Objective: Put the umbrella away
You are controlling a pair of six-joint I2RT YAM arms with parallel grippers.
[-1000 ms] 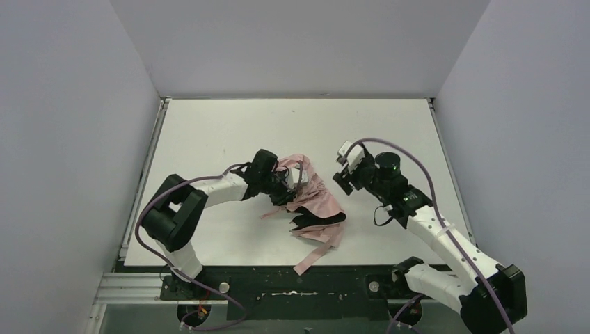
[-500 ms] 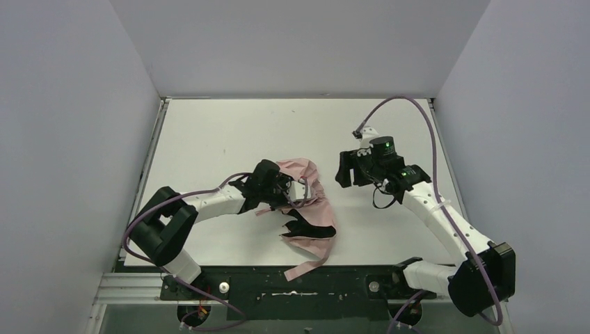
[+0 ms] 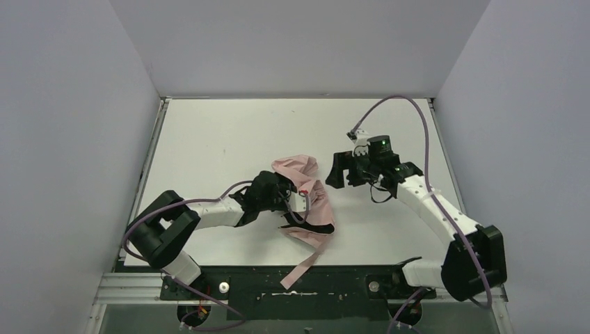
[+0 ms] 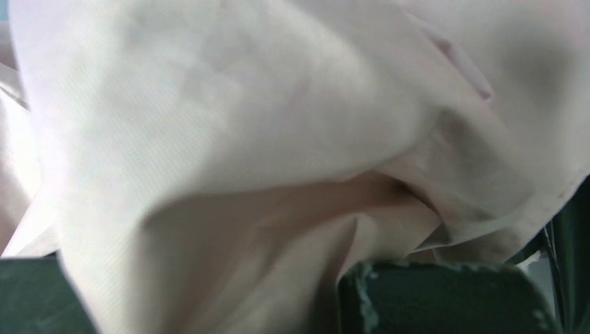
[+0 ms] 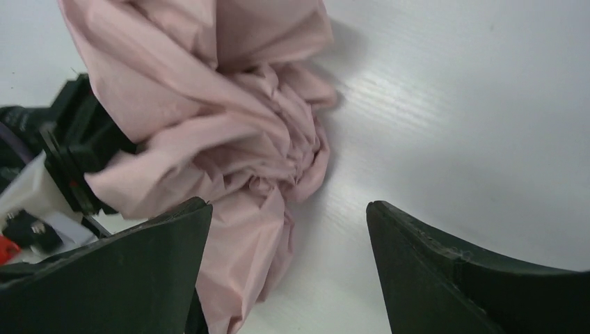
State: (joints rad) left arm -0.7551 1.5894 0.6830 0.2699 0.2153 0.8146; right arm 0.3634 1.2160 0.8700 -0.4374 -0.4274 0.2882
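The umbrella (image 3: 308, 202) lies crumpled at the table's near middle, pale pink canopy outside, black lining showing low down, a pink strap (image 3: 298, 267) trailing over the front edge. My left gripper (image 3: 281, 197) is buried in its left side and shut on it. In the left wrist view pink fabric (image 4: 243, 139) fills the frame above two dark fingers (image 4: 445, 299). My right gripper (image 3: 336, 175) is open and empty, just right of the umbrella. In the right wrist view (image 5: 286, 205) it hangs above the canopy's edge (image 5: 209, 104). Shaft and handle are hidden.
The white table (image 3: 229, 132) is walled by grey panels on three sides. A black rail (image 3: 292, 285) with the arm bases runs along the front edge. My left gripper's black body (image 5: 76, 153) shows at the left of the right wrist view.
My left gripper has turned almost in place, shifting the umbrella and its strap a little. My right arm has come down and turned its open gripper to face the umbrella.
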